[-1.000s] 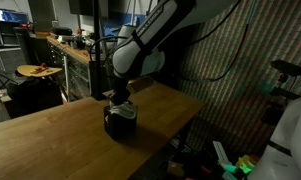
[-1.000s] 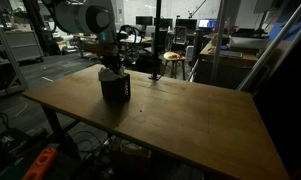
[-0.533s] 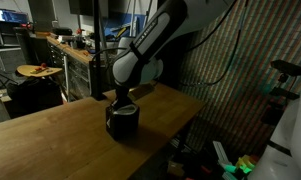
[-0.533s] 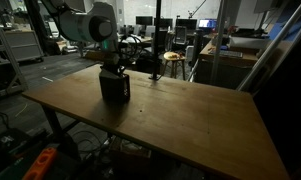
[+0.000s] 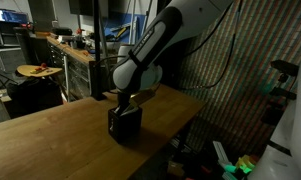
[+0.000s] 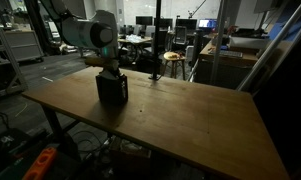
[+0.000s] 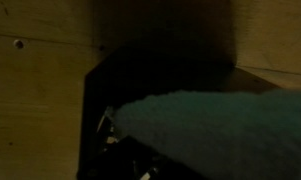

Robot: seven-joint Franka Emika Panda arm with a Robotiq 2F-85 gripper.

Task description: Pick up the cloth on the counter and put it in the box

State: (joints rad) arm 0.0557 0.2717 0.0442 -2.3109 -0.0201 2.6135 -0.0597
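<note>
The dark latticed box [image 5: 124,122] [image 6: 112,87] stands on the light wooden counter [image 5: 50,140] [image 6: 180,120]. My gripper [image 5: 123,103] [image 6: 111,70] reaches straight down into the top of the box in both exterior views. In the wrist view the pale cloth [image 7: 210,130] fills the lower part of the picture right at the jaws, over the dark inside of the box [image 7: 160,70]. Bare counter [image 7: 40,90] shows to the left of it. The fingers are hidden behind the cloth, and the gripper is shut on it. In the exterior views the cloth is mostly hidden inside the box.
A cluttered workbench [image 5: 62,45] and a round stool [image 5: 37,70] stand behind the counter. An upright black pole [image 5: 95,50] rises at the counter's back edge. The same stool [image 6: 172,58] and desks lie beyond the far edge. The counter's edge is close to the box [image 5: 175,110].
The arm has sunk lower, carrying the cloth down into the box. The pale fabric that showed at the box's top a second ago is now mostly out of sight in the exterior views.
</note>
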